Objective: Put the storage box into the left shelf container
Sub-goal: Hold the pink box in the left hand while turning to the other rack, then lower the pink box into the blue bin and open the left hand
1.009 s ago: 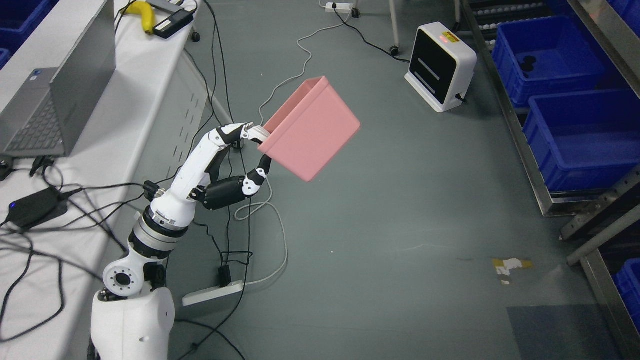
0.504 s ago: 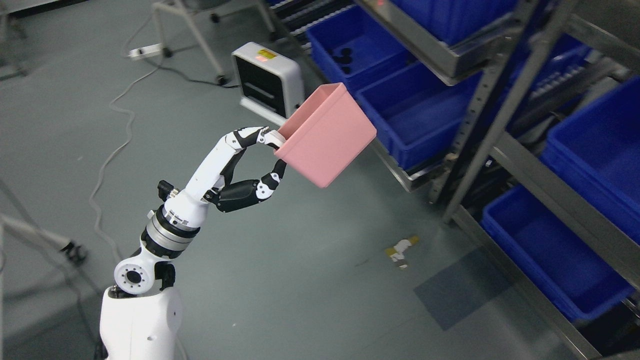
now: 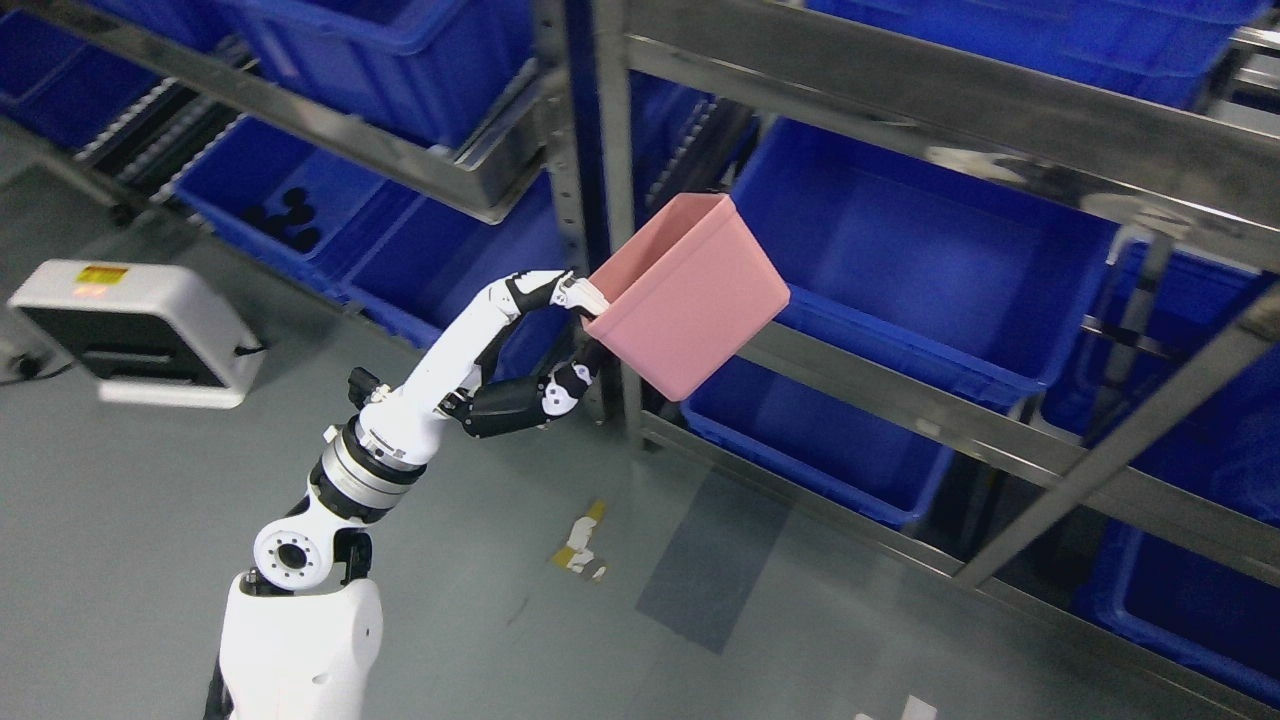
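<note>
- Head view — I see my left hand (image 3: 560, 345) pinching the near wall of the pink storage box (image 3: 690, 295): fingers (image 3: 575, 293) hooked over the rim, thumb against the outside of the wall. The box hangs tilted in the air, in front of the shelf upright (image 3: 615, 200) and just left of the large blue bin (image 3: 930, 260) on the middle level.
- Risk, in my judgement: the grasp covers one edge only — the smooth, rigid plastic could pivot or slip out.
- Risk: a corner may strike the steel upright or the shelf rail (image 3: 900, 395) if I swing in too low.
- Which bin counts as the left container I cannot tell; the bins (image 3: 300, 190) further left are candidates.
- Materials: the box is matte, thin-walled and tapered; the bins are glossy moulded plastic; the shelving is brushed metal.
- Right hand: out of view.
</note>
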Motion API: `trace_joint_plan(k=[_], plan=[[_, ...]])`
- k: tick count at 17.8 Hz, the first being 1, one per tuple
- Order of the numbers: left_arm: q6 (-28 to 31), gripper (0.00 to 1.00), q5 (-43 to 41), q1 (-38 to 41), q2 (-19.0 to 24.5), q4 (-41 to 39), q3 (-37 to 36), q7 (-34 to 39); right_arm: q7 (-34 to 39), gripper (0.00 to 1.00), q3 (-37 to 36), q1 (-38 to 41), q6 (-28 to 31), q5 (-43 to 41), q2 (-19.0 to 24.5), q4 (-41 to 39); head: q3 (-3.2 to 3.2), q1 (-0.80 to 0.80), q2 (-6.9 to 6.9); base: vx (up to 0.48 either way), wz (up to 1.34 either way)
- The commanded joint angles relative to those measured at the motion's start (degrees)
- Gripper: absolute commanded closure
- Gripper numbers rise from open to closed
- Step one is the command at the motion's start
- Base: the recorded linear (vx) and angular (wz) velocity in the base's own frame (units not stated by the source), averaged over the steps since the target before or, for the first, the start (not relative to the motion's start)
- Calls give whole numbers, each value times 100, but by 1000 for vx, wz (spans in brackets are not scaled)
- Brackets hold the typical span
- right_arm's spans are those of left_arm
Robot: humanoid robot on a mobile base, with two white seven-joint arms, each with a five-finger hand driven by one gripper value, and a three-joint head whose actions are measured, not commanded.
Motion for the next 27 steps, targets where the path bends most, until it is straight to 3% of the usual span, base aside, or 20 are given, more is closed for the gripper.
trace_joint_plan(k=[1, 8, 12, 16, 21, 27], plan=[[-139, 97, 0, 343, 100, 252, -563, -60, 1008, 0, 0, 147, -1, -18, -100, -100, 0, 0, 0, 175, -955], [-325, 97, -403, 758, 100, 621, -1162, -87, 1008, 0, 0, 147, -1, -18, -100, -100, 0, 0, -1, 171, -635], [-316, 97, -1219, 645, 100, 965, -495, -69, 1008, 0, 0, 147, -1, -18, -100, -100, 0, 0, -1, 154, -415], [-316, 96, -2554, 83, 100, 1421, 199, -78, 1008, 0, 0, 147, -1, -18, -100, -100, 0, 0, -3, 140, -312], [-342, 95, -3628, -401, 100, 1957, 754, -78, 1008, 0, 0, 147, -1, -18, -100, -100, 0, 0, -3, 90, -202], [-342, 95, -3859, -867, 100, 2670, 1325, -60, 1008, 0, 0, 147, -1, -18, -100, -100, 0, 0, -3, 33, -50]])
